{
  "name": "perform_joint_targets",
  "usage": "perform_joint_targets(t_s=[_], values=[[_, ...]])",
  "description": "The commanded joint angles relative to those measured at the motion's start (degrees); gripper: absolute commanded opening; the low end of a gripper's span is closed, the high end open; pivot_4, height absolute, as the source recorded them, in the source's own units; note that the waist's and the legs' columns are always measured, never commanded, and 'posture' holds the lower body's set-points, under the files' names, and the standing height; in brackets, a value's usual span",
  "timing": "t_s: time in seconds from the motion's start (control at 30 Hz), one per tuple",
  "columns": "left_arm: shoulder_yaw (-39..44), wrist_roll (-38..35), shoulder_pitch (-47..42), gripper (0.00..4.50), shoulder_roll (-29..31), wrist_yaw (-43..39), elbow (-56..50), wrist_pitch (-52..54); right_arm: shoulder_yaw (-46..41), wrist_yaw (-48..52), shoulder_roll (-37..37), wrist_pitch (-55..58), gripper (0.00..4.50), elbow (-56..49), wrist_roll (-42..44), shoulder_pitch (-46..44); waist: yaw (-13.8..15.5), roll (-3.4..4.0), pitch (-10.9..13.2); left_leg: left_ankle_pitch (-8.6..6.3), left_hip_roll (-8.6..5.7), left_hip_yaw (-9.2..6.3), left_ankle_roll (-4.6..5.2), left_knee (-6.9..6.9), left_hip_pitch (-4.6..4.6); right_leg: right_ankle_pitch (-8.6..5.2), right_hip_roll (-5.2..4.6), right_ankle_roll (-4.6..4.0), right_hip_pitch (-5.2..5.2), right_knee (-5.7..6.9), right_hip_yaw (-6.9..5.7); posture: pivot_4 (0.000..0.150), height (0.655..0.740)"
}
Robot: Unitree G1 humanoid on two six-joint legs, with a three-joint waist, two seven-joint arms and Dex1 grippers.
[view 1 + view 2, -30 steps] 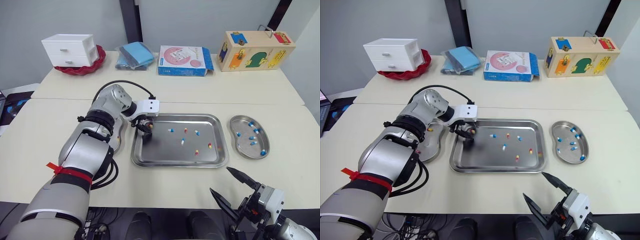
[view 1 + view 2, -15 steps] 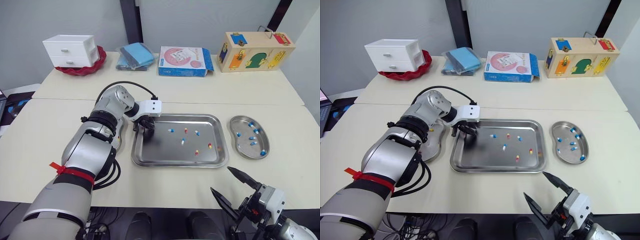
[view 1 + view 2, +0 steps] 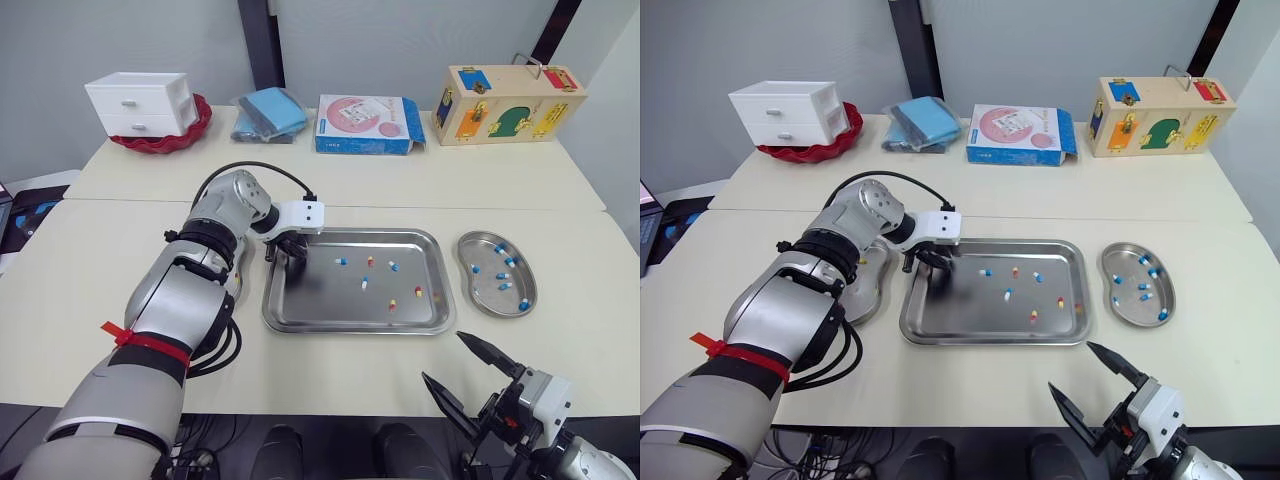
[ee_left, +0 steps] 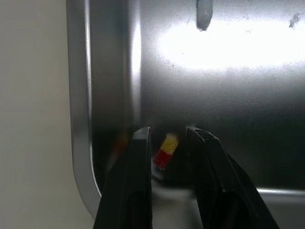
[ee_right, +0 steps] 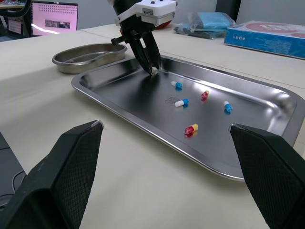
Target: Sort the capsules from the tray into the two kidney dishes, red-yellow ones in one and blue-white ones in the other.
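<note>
Reaching into the far left corner of the tray (image 3: 355, 324), the left gripper (image 3: 287, 250) points down at the tray floor just inside the left rim, as seen from the head. One kidney dish (image 3: 866, 296) lies just beside the tray on the left, partly behind the arm. The other kidney dish (image 3: 488, 300) lies just beside the tray on the right and has several blue-white capsules (image 3: 503, 287) in it. More loose capsules (image 3: 364, 283), both red-yellow and blue-white, are scattered over the middle and right of the tray. The right gripper (image 3: 443, 357) hangs off the near edge of the table (image 3: 120, 260), well apart from the tray. Its two prongs are spread wide with nothing between them.

From the left wrist, the two black fingers (image 4: 138, 162) are drawn in to a narrow gap. A red-yellow capsule (image 4: 165, 151) sits tilted in that gap just behind the tips, still loose there with its yellow end toward the tips. The tray's rounded corner wall runs close beside one finger.

From the right wrist, the left gripper comes down almost to a point over the tray floor near the corner by the left dish. The right gripper's own prongs stand far apart and empty.
</note>
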Motion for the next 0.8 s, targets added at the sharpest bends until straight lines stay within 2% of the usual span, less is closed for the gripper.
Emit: perform_joint_targets(t_s=[0.03, 0.4, 0.5, 0.57, 0.8], values=[[-1.6, 2.1, 0.1, 1.16, 0.1, 0.8, 1.2, 0.7, -0.3, -0.4, -0.4, -0.3, 4.50, -2.3, 0.4, -0.1, 0.0, 0.00, 0.0, 0.00, 0.00, 0.00, 0.00, 0.00, 0.00, 0.00, 0.00, 0.00, 0.00, 0.00, 0.00, 0.150, 0.7400], [-2.4, 2.6, 0.1, 1.16, 0.1, 1.1, 1.4, 1.2, -0.3, -0.8, -0.4, -0.1, 4.50, -2.5, 0.4, -0.3, 0.0, 0.03, 0.0, 0.00, 0.00, 0.00, 0.00, 0.00, 0.05, 0.00, 0.00, 0.00, 0.03, 0.00, 0.01, 0.150, 0.7400], [-2.5, 2.4, 0.1, 0.61, 0.1, 1.0, 1.4, 1.2, -0.3, -1.0, -0.5, 0.0, 4.50, -2.6, 0.4, -0.4, 0.0, 0.04, 0.0, 0.00, 0.00, 0.00, 0.00, 0.00, 0.06, 0.00, 0.00, 0.00, 0.04, 0.00, 0.01, 0.150, 0.7400], [-2.6, 2.3, 0.1, 0.02, 0.1, 0.8, 1.4, 1.0, -0.2, -1.1, -0.5, 0.0, 4.50, -2.6, 0.4, -0.5, 0.0, 0.04, 0.0, 0.00, 0.00, 0.00, 0.00, 0.00, 0.06, 0.00, 0.00, 0.00, 0.04, 0.00, 0.00, 0.150, 0.7400], [-2.4, 2.2, 0.1, 0.02, 0.1, 1.0, 1.4, 1.3, 0.0, -1.2, -0.5, 0.0, 4.50, -2.6, 0.3, -0.6, 0.0, 0.04, 0.0, 0.00, -0.01, 0.00, 0.00, 0.00, 0.06, 0.00, 0.00, 0.01, 0.05, 0.00, 0.01, 0.150, 0.7400]])
